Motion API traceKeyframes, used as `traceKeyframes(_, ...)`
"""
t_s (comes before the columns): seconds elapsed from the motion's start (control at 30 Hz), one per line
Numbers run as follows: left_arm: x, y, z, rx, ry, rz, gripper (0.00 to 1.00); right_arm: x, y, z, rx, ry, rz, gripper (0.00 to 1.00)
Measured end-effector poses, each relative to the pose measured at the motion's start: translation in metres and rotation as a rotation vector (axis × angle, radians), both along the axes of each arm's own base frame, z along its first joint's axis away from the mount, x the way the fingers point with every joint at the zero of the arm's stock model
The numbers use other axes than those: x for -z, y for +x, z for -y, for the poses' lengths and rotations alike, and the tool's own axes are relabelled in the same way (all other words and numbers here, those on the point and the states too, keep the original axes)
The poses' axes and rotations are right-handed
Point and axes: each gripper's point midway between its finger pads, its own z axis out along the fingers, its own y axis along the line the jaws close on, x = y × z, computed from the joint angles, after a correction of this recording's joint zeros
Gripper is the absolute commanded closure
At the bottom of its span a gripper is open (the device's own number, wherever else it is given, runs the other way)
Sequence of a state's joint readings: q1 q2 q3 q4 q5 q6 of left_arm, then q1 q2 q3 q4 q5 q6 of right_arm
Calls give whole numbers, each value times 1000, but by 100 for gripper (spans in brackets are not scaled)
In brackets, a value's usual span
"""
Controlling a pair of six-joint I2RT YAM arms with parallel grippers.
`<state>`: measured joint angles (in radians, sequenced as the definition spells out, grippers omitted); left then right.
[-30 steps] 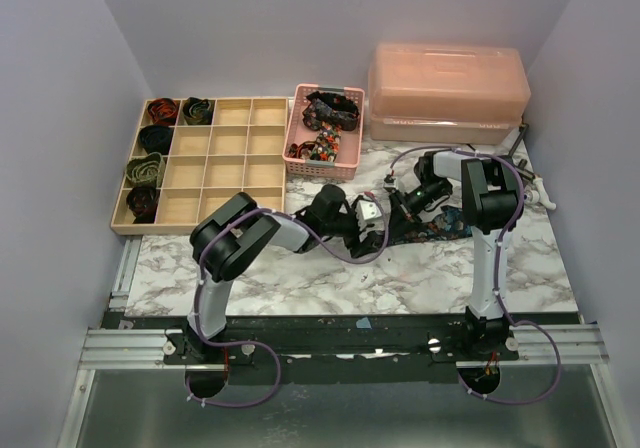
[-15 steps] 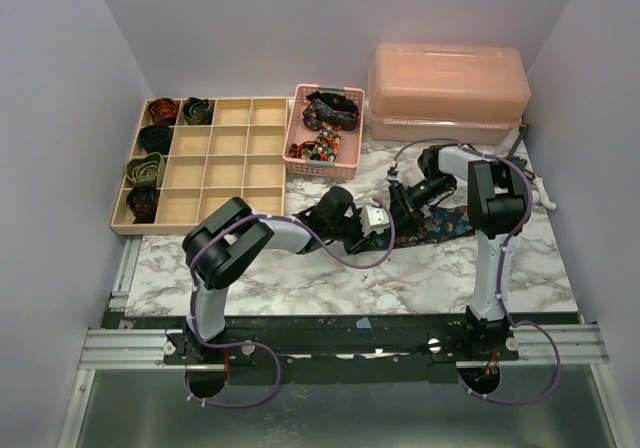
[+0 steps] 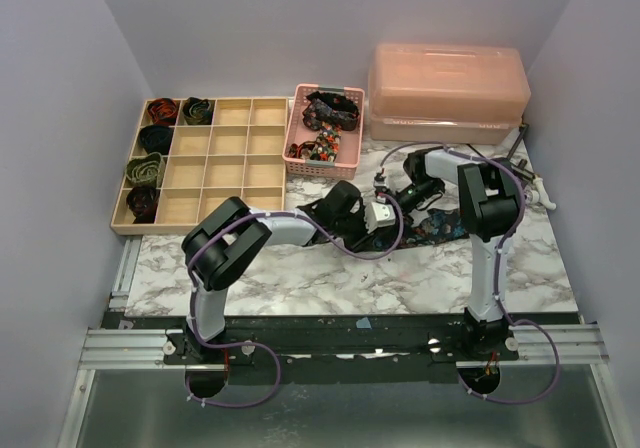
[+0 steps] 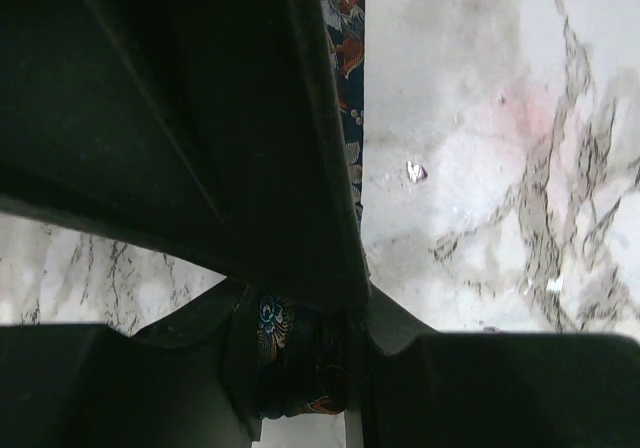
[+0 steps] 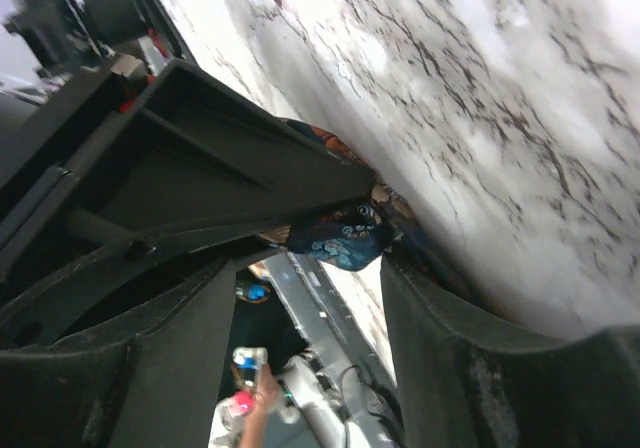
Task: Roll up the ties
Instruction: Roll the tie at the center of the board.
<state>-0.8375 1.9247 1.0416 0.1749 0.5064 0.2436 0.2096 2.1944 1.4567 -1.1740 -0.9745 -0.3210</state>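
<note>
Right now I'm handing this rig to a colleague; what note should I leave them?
Left gripper: fingers shut on the bunched end of the floral tie.
Right gripper: at that same end, grip unclear.
Its tail lies flat on the marble.
Done: five coiled ties in the left cells of the tray.
Left: finish this roll, then the loose ties in the pink basket.

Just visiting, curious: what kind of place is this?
Probably a robotics test booth: left arm and right arm bolted to a rail, plain walls around a marble-look table, a divided tray of rolled ties.
</note>
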Motion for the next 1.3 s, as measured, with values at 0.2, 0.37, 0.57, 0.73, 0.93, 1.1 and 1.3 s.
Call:
traceKeyframes(0.2,1,0,-1,-3,27,-13,75,13,-2,-9,-11,-14,-15,90)
traceKeyframes(0.37,2,0,-1,-2,31,-14,54,28,-5,-5,-20,-45,-33,99)
traceKeyframes(0.57,1,-1,-6,8,-24,-5,32,36,-1,6,-25,-63,1,99)
traceKeyframes(0.73,-1,5,-19,-2,-112,29,26,37,4,10,-15,-60,5,99)
traceKeyframes(0.93,-2,5,-15,18,-196,77,26,37,6,11,-9,-61,3,99)
traceKeyframes(1.1,0,12,9,28,-251,90,66,37,6,11,-8,-60,3,99)
traceKeyframes(1.3,1,15,23,36,-225,76,84,34,10,13,19,-57,0,68)
